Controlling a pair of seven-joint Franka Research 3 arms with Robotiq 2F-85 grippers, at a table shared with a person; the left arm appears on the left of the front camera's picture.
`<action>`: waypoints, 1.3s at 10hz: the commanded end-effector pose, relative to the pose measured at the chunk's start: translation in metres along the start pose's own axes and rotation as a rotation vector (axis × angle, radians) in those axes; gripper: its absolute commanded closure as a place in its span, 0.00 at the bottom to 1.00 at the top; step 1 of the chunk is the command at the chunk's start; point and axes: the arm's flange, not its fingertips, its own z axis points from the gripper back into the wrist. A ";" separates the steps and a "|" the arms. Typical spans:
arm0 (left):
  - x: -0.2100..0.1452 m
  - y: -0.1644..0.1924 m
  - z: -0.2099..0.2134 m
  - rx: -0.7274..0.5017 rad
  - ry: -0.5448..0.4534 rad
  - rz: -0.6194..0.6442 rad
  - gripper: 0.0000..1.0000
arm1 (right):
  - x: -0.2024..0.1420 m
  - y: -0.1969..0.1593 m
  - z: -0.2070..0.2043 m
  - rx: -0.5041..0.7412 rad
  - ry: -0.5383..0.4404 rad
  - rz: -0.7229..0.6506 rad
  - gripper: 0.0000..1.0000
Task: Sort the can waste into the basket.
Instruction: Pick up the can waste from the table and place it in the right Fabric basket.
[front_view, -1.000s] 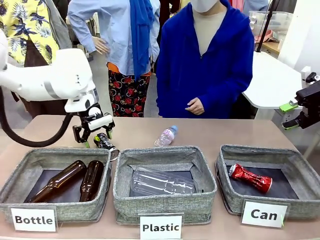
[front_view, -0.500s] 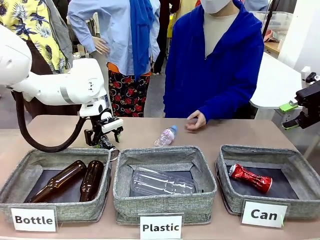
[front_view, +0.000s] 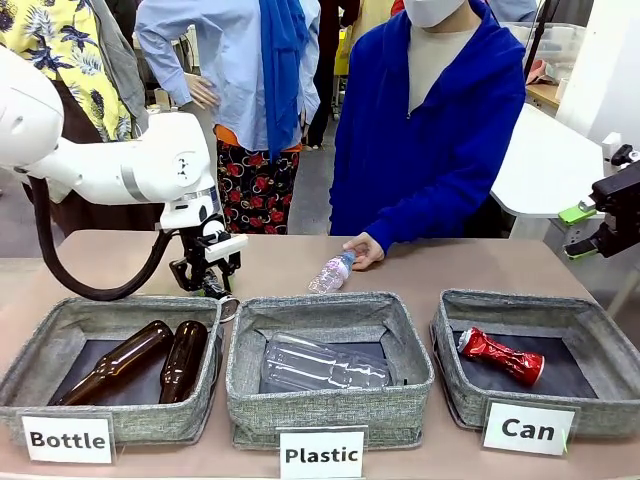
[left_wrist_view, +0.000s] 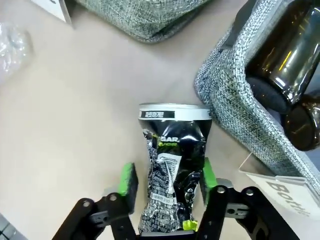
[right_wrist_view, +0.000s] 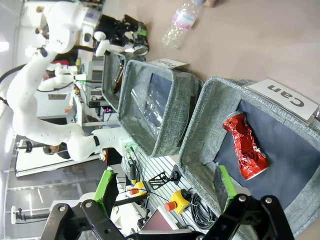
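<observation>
Lowered over the last second onto the black can (left_wrist_view: 175, 145), left gripper (left_wrist_view: 168, 176) now astride its crushed waist on the table, just beside the far corner of the Bottle basket (front_view: 150, 415); likewise moved, the person's hand (front_view: 362, 250), down to the small plastic bottle (front_view: 332, 272) on the table; jaws half drawn in, one pad against the can and the other a sliver off, so cannot tell whether gripped yet; right gripper (right_wrist_view: 165, 190) spread wide and empty, off the table's right end; red can (front_view: 500, 357) already lying in the Can basket (front_view: 600, 405); probably light, thin-walled and dented, slick on its printed skin, apt to buckle further or twist out under a hard squeeze; best taken across the narrowed middle, as now placed, not by the round silver end; in the way of a carry to the rightmost basket: Plastic basket (front_view: 300, 405), hand and loose bottle behind it; close by the can, grey basket wall and two brown bottles (front_view: 183, 358), little room on that side.
</observation>
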 end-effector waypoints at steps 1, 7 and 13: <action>-0.003 0.007 0.003 -0.014 0.006 0.027 1.00 | -0.001 0.002 0.003 -0.002 0.003 0.021 0.00; -0.020 -0.036 0.062 0.109 0.069 0.205 1.00 | -0.001 0.002 0.003 -0.002 0.003 0.021 0.00; 0.066 -0.192 0.154 0.244 -0.254 0.431 1.00 | -0.001 0.002 0.003 -0.002 0.003 0.021 0.00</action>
